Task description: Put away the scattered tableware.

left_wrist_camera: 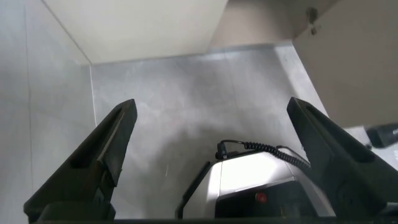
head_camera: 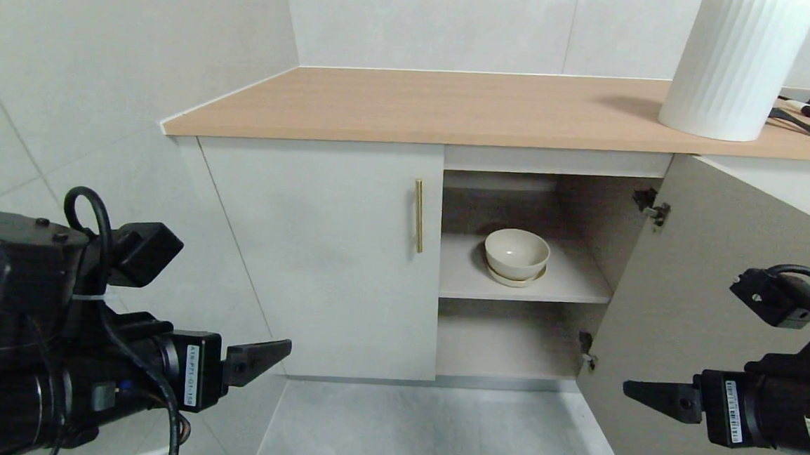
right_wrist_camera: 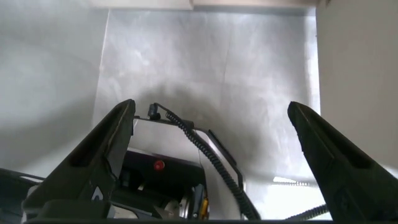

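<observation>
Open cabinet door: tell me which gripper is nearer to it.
Right. The right gripper sits directly in front of the open cabinet door, low down; the left gripper is off on the other side, in front of the closed door.

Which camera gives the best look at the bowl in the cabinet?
The head view: the bowl sits on a plate on the shelf of the open cabinet. Both wrist views point down at the floor instead.

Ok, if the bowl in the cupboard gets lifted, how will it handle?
The bowl looks like glazed ceramic, so it is probably rigid, slick and breakable. It sits on a saucer, which may shift or lift with it.
</observation>
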`<state>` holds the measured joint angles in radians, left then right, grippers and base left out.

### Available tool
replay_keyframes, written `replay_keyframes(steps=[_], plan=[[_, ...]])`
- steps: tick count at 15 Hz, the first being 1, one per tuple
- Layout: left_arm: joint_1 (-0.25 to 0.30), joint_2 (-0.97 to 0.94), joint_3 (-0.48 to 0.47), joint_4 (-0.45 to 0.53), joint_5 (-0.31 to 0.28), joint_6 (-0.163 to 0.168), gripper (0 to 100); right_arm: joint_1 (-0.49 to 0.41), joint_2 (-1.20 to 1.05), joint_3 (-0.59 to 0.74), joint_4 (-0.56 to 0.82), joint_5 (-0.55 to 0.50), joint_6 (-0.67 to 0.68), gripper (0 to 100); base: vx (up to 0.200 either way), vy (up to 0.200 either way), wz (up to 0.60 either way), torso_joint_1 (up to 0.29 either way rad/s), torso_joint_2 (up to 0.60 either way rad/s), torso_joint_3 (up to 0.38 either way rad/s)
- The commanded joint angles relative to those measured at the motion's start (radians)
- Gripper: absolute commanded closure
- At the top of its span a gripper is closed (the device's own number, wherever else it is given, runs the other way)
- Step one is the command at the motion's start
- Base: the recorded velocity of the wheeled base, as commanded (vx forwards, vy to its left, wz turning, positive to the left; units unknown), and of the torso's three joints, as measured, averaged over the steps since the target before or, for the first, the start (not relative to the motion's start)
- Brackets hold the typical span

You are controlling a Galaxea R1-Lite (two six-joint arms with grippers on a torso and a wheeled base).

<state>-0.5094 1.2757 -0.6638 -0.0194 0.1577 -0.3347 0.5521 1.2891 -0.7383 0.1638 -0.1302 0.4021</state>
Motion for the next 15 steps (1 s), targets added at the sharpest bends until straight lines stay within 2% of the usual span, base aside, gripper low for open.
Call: replay_keyframes(steps=[1,3,15], plan=[[0.0,0.004,0.0,-0.001,0.0,-0.001,0,0.002,0.007,0.002,0.0,0.0,-0.003,0,-0.2,0.0,0.0,-0.002,0.0,0.002],[0.0,0.005,0.0,-0.001,0.0,0.0,0,0.0,0.009,0.002,0.0,0.0,-0.003,0,-0.2,0.0,0.0,0.0,0.0,0.005],[-0.001,0.005,0.001,-0.002,-0.001,0.0,0,0.003,0.006,0.008,0.003,0.0,-0.008,0,0.0,0.0,0.0,0.0,0.0,0.0]])
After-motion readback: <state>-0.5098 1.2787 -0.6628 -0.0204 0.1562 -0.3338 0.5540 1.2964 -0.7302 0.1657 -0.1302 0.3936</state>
